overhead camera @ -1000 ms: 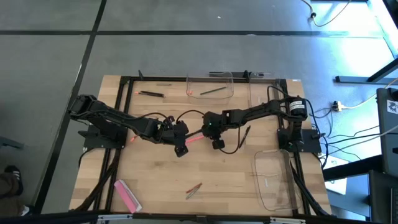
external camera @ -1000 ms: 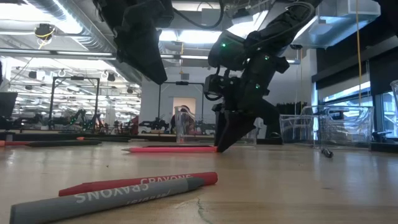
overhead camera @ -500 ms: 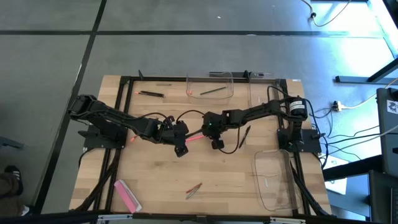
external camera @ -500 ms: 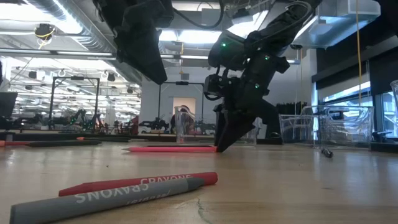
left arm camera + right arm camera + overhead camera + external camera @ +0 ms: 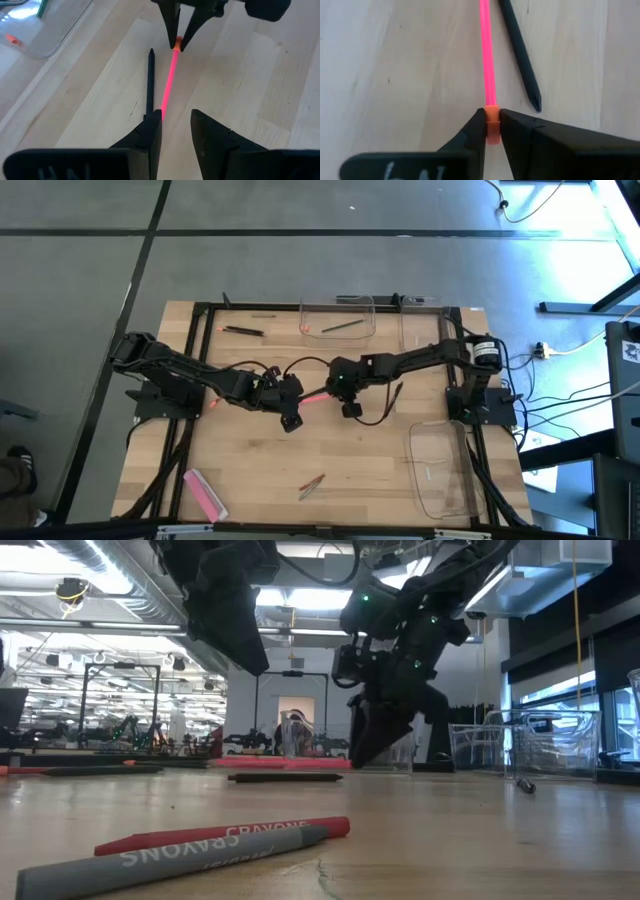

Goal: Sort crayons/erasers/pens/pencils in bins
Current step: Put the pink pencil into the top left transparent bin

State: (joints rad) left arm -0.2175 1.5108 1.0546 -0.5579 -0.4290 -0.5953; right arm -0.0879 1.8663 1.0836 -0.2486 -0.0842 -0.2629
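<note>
Pink pencil: I see it pinched at one end by my right hand, lifted off the desk at its middle.
Long axis: it runs from right hand to left hand.
Left hand: partly open, the pencil's far end between its fingers.
Hard to see: my left hand's finger hides the tip.
</note>
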